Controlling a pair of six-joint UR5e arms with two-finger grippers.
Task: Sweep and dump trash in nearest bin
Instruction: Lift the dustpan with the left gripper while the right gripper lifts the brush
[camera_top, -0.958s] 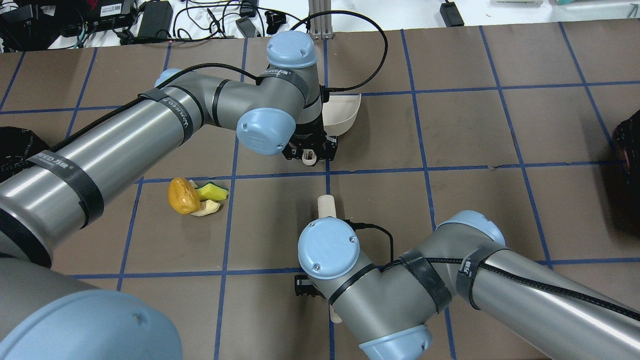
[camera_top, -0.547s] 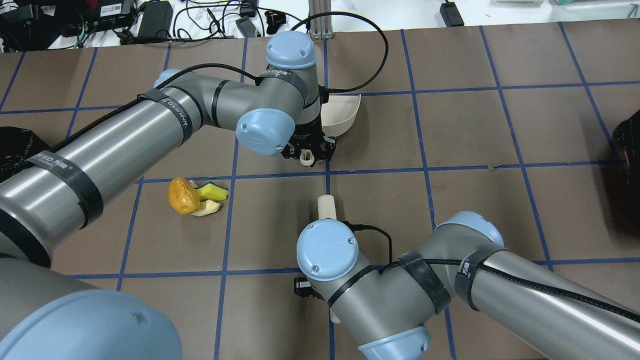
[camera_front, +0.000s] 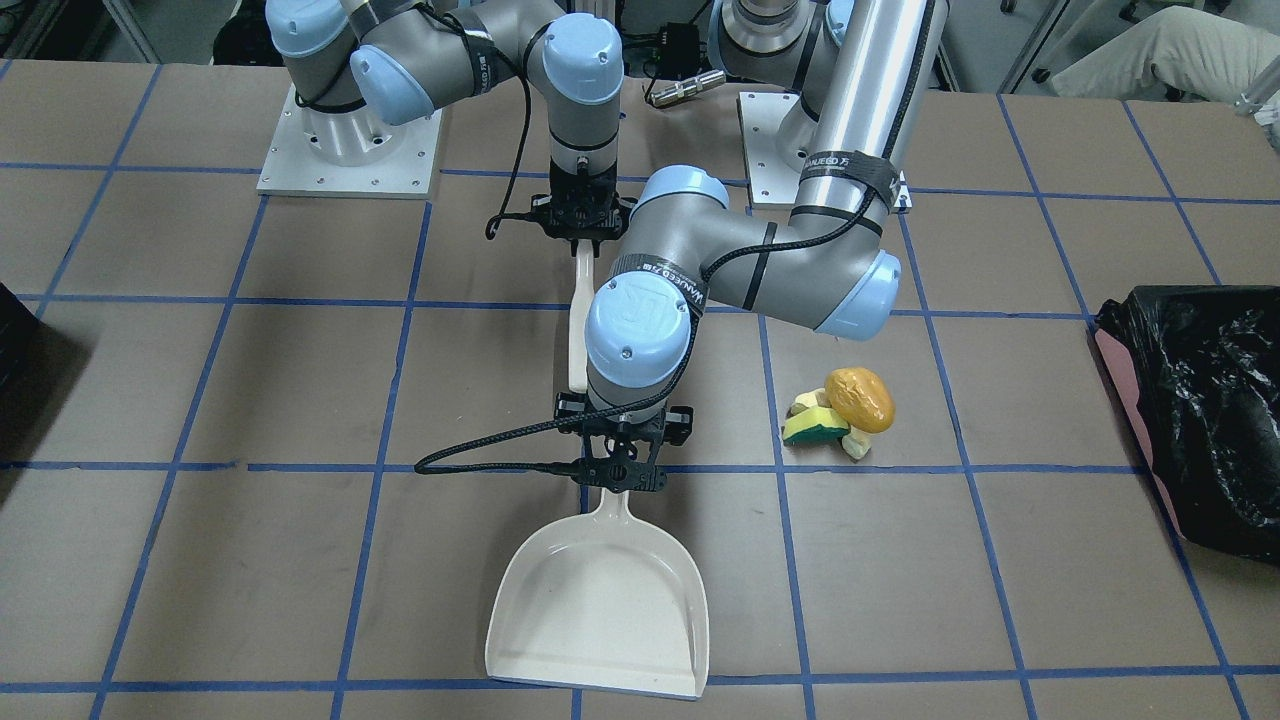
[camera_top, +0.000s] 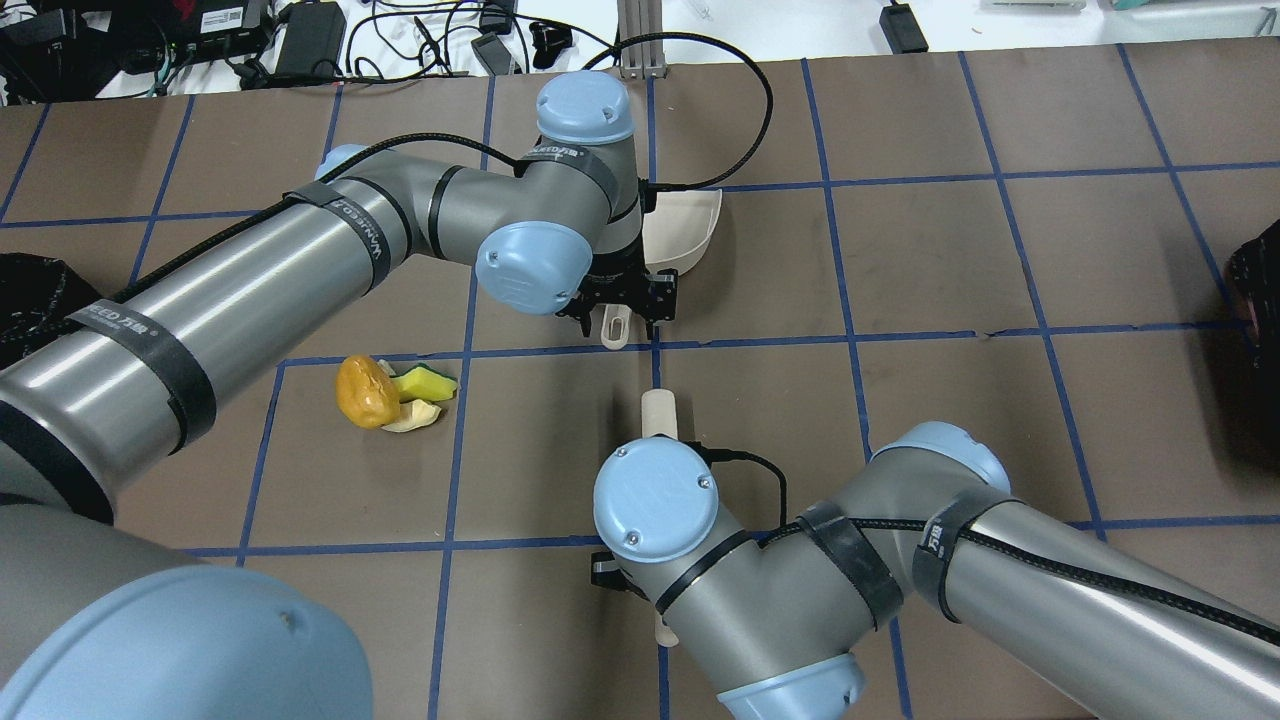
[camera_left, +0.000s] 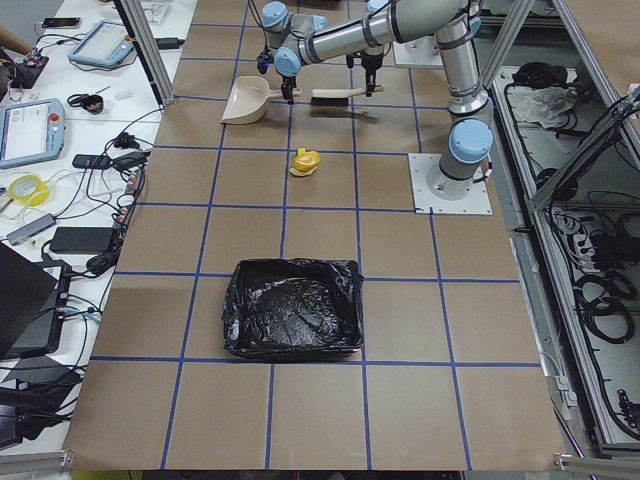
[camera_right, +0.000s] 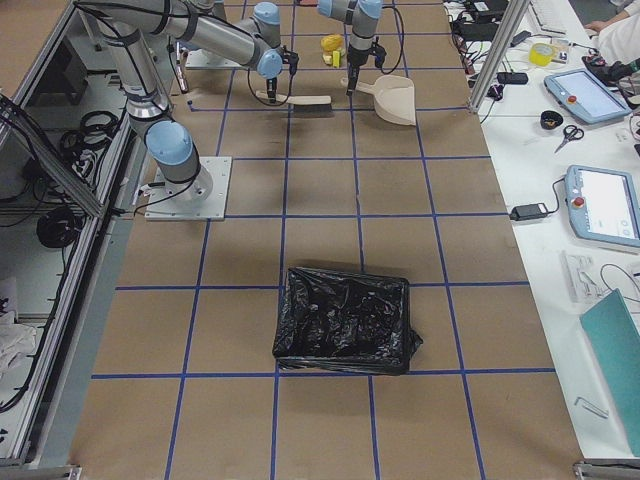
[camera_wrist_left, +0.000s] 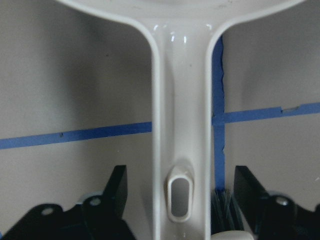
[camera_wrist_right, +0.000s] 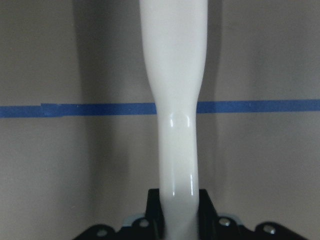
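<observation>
Though the front view puts the trash (camera_front: 840, 410) on the surface (camera_front: 300, 400), short of the bin (camera_front: 1200, 400), the left wrist view shows left fingers (camera_wrist_left: 116, 189) released astride the dustpan handle (camera_wrist_left: 180, 125) (centre, then close squarely). Right wrist view: right fingers (camera_wrist_right: 205, 206) clench the brush (camera_wrist_right: 175, 100).

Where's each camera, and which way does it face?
Front-facing: across table, facing robot; left arm, right arm, bases.
Overhead: behind robot, looking down; both arms.
Exterior left: table's left end; arms far.
Exterior right: right end; arms far.
Left wrist: along dustpan handle; left end effector open.
Right wrist: along brush handle.
Front-facing, overhead share the trash.
</observation>
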